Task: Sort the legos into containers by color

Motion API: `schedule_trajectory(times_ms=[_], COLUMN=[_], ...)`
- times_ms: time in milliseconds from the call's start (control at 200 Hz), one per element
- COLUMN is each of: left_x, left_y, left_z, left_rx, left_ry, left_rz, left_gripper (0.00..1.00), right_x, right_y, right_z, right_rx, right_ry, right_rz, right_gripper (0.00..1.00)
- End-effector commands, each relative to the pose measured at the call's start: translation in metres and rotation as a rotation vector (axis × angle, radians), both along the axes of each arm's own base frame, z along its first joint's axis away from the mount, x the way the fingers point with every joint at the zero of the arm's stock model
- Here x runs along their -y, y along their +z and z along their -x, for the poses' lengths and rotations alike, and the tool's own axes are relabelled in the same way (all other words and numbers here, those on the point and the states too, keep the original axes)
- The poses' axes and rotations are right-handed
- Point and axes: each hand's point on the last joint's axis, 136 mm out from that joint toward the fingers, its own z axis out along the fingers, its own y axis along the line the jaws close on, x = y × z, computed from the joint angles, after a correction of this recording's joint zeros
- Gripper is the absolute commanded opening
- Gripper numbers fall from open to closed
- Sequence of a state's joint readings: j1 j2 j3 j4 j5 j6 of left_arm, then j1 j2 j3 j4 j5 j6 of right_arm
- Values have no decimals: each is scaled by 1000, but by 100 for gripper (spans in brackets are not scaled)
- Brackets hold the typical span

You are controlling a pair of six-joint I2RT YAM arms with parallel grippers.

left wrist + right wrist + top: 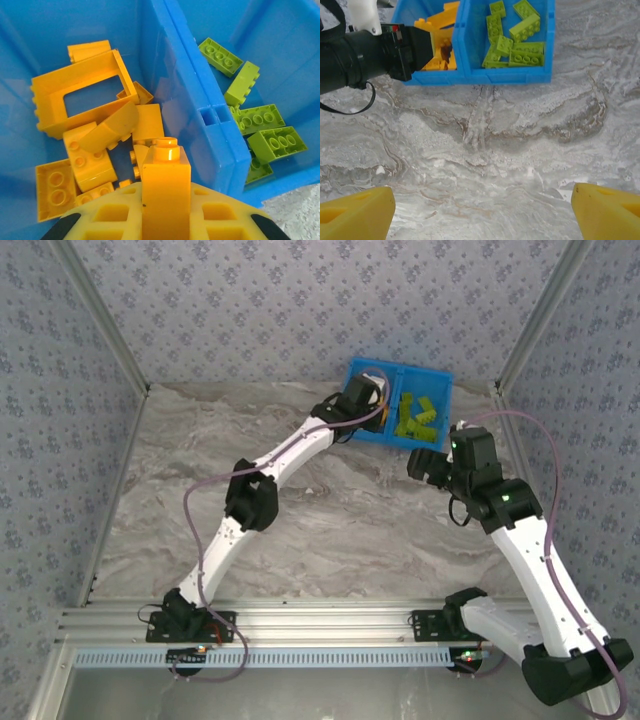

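Note:
The blue bin (pixel 402 366) stands at the far side of the table. Its left compartment holds several orange legos (pixel 85 95), its right compartment several lime green legos (pixel 260 122), with the divider (pixel 187 90) between them. My left gripper (pixel 166 205) hangs over the left compartment, shut on a tall orange brick (pixel 166 175) that stands up between its yellow fingers (pixel 110 217). My right gripper (pixel 480 215) is open over bare table, short of the bin (pixel 505 76), nothing between its fingers (pixel 355 215). From above, the left gripper (pixel 362 395) overlaps the bin and the right gripper (pixel 428 462) sits just below its right corner.
Patterned walls and metal posts enclose the marble table (pixel 330 510). The left arm's black wrist (pixel 375 55) reaches across to the bin's left compartment in the right wrist view. The table between the arms and the bin carries no loose bricks.

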State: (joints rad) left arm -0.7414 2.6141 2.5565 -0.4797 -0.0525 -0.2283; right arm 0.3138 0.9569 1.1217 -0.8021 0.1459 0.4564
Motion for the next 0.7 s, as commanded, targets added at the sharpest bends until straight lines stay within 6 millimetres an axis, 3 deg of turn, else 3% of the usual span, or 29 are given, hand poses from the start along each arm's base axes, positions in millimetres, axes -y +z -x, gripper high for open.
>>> schedule_trajectory(times_ms=[0, 180, 315, 405, 580, 675, 695], left_x=[6, 7, 7, 2, -33, -75, -85], left_y=[0, 7, 44, 75, 130, 150, 144], left_z=[-2, -11, -1, 10, 49, 81, 89], left_rx=[3, 49, 71, 76, 60, 78, 68], left_ry=[4, 27, 13, 7, 14, 68, 82], left_rz=[16, 33, 57, 74, 98, 123, 113], left_gripper=[14, 31, 49, 56, 58, 60, 61], right_x=[6, 9, 10, 6, -2, -7, -7], right_y=[-8, -6, 1, 4, 12, 13, 13], right_z=[9, 15, 16, 13, 7, 2, 1], right_rx=[-34, -29, -9, 2, 17, 19, 21], right_ry=[-32, -41, -45, -41, -22, -10, -10], right_rz=[-5, -9, -18, -37, -76, -82, -82], right_gripper=[93, 94, 94, 94, 95, 95, 95])
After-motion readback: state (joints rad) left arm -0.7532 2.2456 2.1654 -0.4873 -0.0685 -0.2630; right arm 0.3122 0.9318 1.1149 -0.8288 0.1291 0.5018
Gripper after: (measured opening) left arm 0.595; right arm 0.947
